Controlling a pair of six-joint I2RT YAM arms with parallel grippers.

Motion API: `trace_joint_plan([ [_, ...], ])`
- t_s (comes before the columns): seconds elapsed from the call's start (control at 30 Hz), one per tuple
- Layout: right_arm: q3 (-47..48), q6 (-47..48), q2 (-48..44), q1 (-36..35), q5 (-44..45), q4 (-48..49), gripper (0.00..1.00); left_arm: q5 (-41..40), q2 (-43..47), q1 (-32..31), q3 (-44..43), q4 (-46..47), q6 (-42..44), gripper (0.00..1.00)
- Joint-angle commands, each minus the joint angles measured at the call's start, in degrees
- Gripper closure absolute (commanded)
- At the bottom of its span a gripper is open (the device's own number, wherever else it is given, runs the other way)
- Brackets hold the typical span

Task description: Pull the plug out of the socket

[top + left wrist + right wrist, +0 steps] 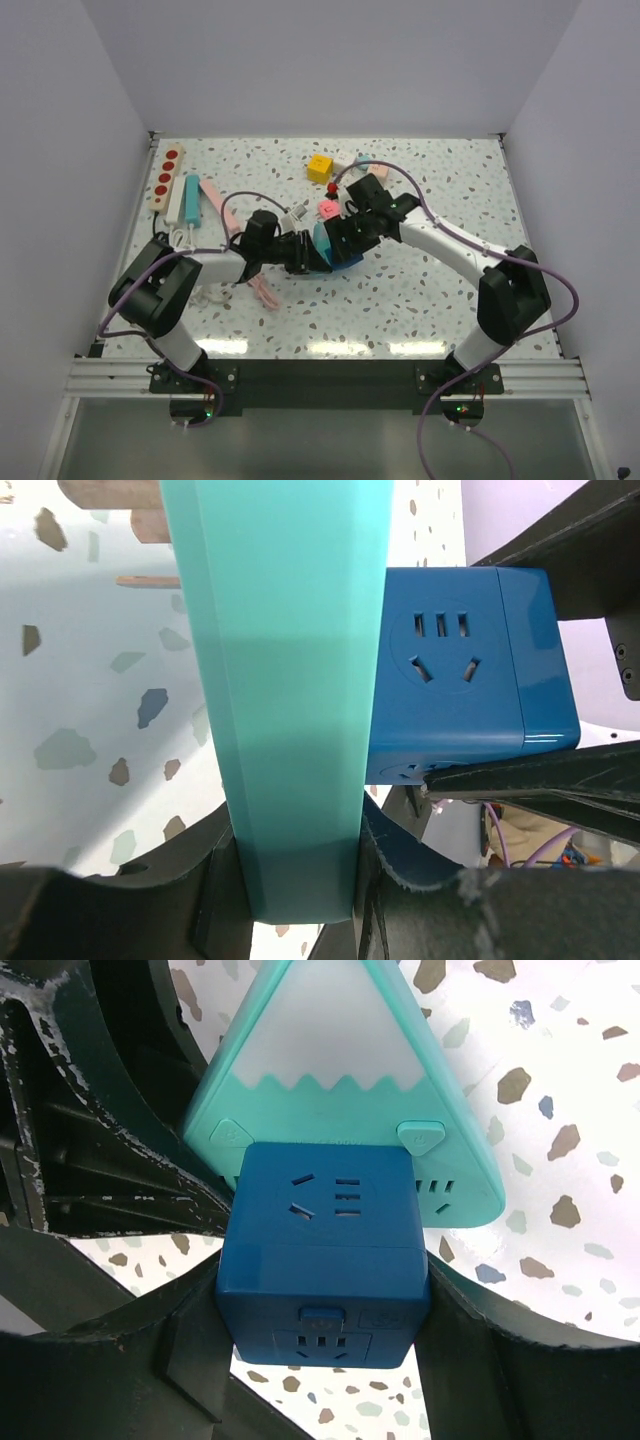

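A teal, triangular socket block [322, 243] and a blue cube plug [346, 262] sit joined at the table's middle. My left gripper [305, 252] is shut on the teal socket; in the left wrist view the gripper [295, 880] clamps the socket's [290, 680] flat sides, with the blue plug [465, 670] pressed against its right face. My right gripper [347, 238] is shut on the blue plug; in the right wrist view the gripper [325, 1305] squeezes the cube [325, 1250] from both sides, and the cube sits against the teal socket's [340, 1070] face. The plug's pins are hidden.
At the back left lie a wooden strip with red sockets [166, 178], a white strip [176, 200], a teal strip [191, 197] and a pink strip [215, 205]. A yellow cube [319, 168] and a pink cube [329, 210] sit behind the grippers. A pink piece [264, 290] lies near the left arm.
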State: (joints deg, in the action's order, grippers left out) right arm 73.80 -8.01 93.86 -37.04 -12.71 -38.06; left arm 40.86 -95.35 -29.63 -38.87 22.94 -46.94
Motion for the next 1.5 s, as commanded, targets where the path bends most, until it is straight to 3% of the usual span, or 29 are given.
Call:
trace_joint_plan([
  [0.0,-0.2,-2.6,-7.0,-0.6,0.9,5.5,1.0,-1.1,-1.4,-0.7,-1.0,1.8,0.2,1.0],
  [0.2,-3.4,-5.2,-16.8,-0.5,6.2,5.1,1.0,-6.5,-1.9,-0.4,-1.3,-2.9,1.6,1.0],
  [0.57,-6.2,-5.2,-34.1,1.6,7.3,-1.8,1.0,-10.6,-0.5,0.6,-5.1,-10.4,5.4,1.0],
  [0.7,-9.2,-5.6,-33.2,1.7,7.8,-1.7,1.0,-10.5,-1.1,0.6,-7.9,-12.2,6.1,1.0],
  [0.8,-12.5,-8.5,-32.0,1.6,5.2,4.9,1.0,-10.7,-1.2,0.6,-9.1,-12.4,5.6,1.0],
  [0.97,-13.9,-13.1,-27.5,1.6,11.7,10.5,1.0,-13.4,-1.0,0.6,-9.4,-13.0,4.4,1.0],
  [1.13,-6.0,-14.2,-21.5,1.6,15.9,2.7,1.0,-21.3,0.0,0.6,-10.0,-17.0,2.9,1.0],
  [1.2,-3.1,-13.7,-22.2,1.7,21.9,-3.2,1.0,-23.5,0.8,0.7,-10.7,-18.9,2.8,1.0],
  [1.33,-6.1,-10.5,-27.1,2.2,22.4,-1.3,1.0,-21.6,4.0,1.0,-9.6,-13.7,2.7,1.0],
  [1.47,-6.3,-13.1,-21.0,10.4,21.1,0.4,1.0,-21.3,7.7,1.2,-12.7,-15.2,4.7,1.0],
])
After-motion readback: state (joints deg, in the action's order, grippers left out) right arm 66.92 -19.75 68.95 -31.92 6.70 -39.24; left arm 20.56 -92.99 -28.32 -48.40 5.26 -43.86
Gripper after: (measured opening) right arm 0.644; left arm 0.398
